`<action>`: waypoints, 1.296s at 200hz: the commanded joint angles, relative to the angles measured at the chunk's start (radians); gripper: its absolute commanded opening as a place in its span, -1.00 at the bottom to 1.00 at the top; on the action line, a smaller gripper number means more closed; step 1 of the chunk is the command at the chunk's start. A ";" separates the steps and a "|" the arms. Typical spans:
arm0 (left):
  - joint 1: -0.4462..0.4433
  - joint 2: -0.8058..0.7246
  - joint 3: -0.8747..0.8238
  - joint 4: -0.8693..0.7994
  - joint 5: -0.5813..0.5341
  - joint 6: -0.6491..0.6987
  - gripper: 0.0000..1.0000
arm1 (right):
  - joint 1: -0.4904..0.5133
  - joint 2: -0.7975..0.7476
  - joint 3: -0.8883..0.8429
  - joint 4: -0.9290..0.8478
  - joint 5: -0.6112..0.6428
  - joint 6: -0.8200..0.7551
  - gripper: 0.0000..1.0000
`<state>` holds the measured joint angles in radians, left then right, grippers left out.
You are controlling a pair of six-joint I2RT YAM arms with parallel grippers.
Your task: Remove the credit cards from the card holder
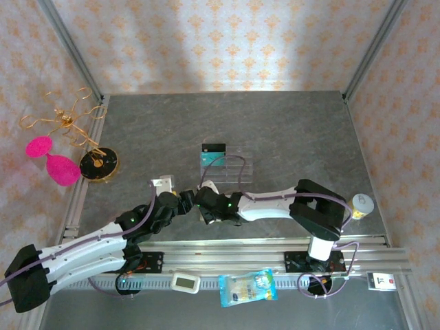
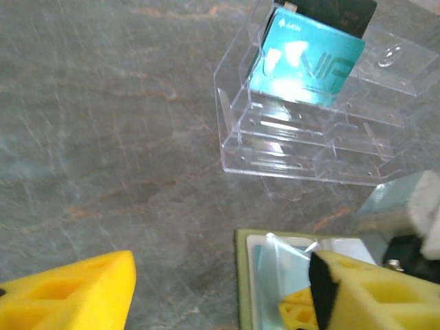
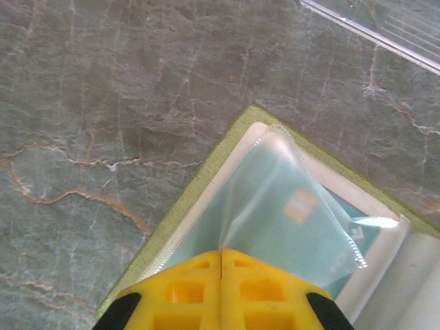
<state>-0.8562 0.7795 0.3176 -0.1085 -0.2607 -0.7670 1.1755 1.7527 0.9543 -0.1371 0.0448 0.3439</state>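
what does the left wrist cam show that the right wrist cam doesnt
Left wrist: a teal card and a dark card standing in the clear tray, and the left gripper with its yellow fingers apart.
Right wrist: the right gripper shut, apparently pinching the clear sleeve, with a tucked card under the sleeve.
Both: the olive card holder, the grey marbled table and part of the tray.
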 commanded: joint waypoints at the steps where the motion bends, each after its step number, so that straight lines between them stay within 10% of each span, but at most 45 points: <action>1: 0.006 0.052 -0.021 0.074 0.073 0.000 0.02 | 0.004 -0.080 -0.050 0.102 -0.006 0.028 -1.00; 56: 0.006 0.227 -0.011 0.188 0.180 0.017 -0.76 | 0.004 -0.132 -0.114 0.184 -0.045 0.061 -1.00; 134: 0.002 0.416 0.036 0.232 0.278 0.038 -0.66 | 0.001 -0.244 -0.186 0.240 -0.022 0.089 -0.83; 175: -0.020 0.435 0.047 0.336 0.331 0.029 -0.51 | -0.004 -0.325 -0.230 0.206 0.041 0.142 -0.30; 259: -0.110 0.685 0.275 0.265 0.355 0.087 -0.54 | -0.076 -0.616 -0.376 0.134 0.125 0.227 -0.27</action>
<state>-0.9562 1.4105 0.5472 0.1841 0.0818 -0.7151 1.1206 1.1652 0.6044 0.0219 0.1688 0.5449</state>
